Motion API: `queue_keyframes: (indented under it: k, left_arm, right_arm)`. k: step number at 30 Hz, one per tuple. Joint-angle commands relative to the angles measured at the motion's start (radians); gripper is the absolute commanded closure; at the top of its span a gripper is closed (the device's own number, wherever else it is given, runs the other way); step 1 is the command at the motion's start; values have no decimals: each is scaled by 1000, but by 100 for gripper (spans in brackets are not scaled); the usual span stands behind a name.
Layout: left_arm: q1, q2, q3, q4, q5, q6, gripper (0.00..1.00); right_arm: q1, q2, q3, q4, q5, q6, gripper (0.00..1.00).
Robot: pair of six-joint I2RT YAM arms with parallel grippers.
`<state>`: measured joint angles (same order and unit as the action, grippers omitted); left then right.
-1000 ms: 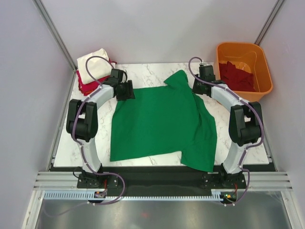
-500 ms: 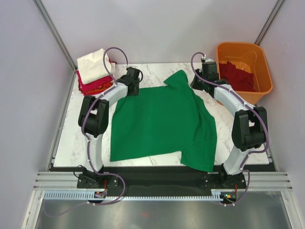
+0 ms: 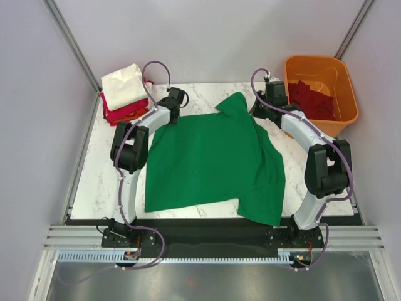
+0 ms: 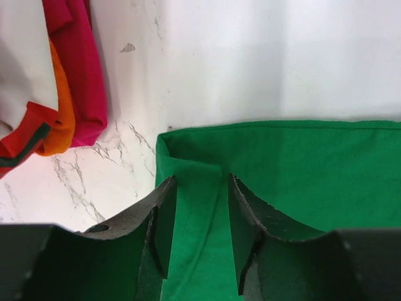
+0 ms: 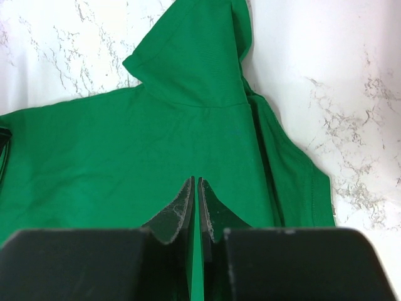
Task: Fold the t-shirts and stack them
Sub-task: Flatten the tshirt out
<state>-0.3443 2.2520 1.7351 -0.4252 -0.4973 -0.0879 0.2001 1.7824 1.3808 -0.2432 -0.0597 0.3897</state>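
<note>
**A:** What are the grippers doing?

**B:** The left gripper (image 4: 199,183) has its jaws apart, straddling the far left corner of the green t-shirt (image 3: 213,157). The right gripper (image 5: 195,182) is pinched closed over the cloth below the far sleeve, with nothing visibly held.

**A:** Which step?

**B:** Probably the fold's start. The shirt lies spread mid-table (image 3: 100,188), and next both grippers need to clamp that far edge.

**A:** Any writing?

**B:** None readable.

One green shirt (image 3: 213,157), one tub (image 3: 348,94)
</note>
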Motion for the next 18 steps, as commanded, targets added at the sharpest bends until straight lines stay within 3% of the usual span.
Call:
queue_keyframes:
  k: [1, 10, 18]
  left_arm:
    - [-2, 27, 60, -23, -64, 46, 57]
    - [1, 66, 90, -38, -98, 86, 97]
    - [45, -5, 109, -46, -148, 177, 98]
  right_arm:
    - [2, 9, 3, 36, -12, 8, 89]
    - [1, 15, 1, 38, -12, 6, 90]
    - [2, 20, 4, 39, -37, 11, 93]
